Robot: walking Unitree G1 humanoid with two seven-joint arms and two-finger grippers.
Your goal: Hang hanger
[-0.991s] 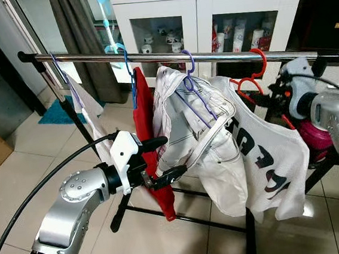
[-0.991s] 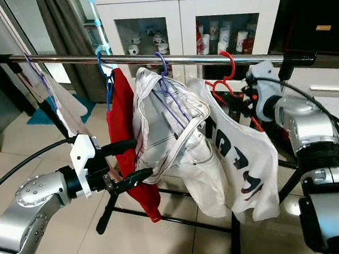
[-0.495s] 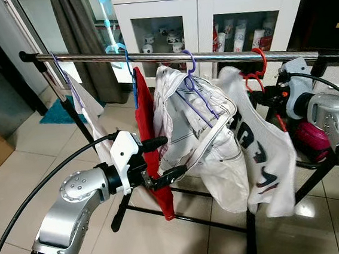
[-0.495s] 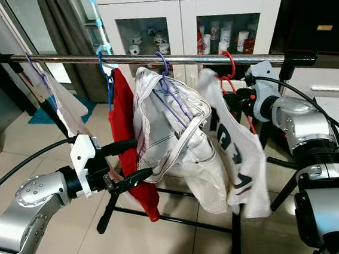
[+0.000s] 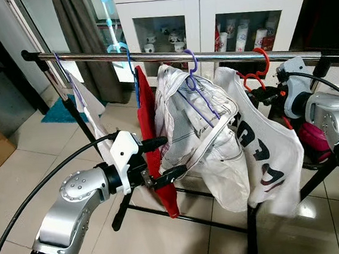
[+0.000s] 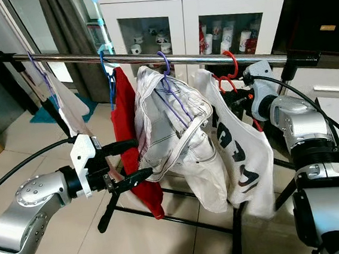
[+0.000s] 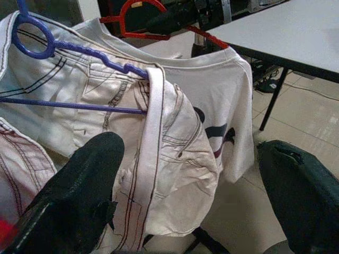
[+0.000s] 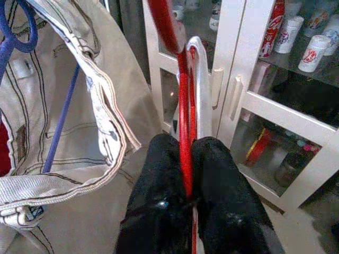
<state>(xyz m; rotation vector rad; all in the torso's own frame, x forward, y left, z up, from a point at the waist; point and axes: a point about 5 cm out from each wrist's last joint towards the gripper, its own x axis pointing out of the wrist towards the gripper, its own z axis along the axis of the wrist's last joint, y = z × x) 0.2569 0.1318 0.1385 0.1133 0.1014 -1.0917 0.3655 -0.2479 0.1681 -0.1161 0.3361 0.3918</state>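
Red hanger [image 5: 255, 70] is sitting clamped in the right gripper [image 8: 188, 159], shirt [image 5: 261, 148] hiding its lower half; left gripper [image 5: 163, 159] is gaping wide.

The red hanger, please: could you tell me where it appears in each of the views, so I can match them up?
Left eye view: red hanger, hooked on the rail, upper right.
Right eye view: same spot, right of centre.
Left wrist view: top edge, above the white T-shirt.
Right wrist view: centre, clamped in the right gripper.
Shared landmark: the purple hanger beside it.
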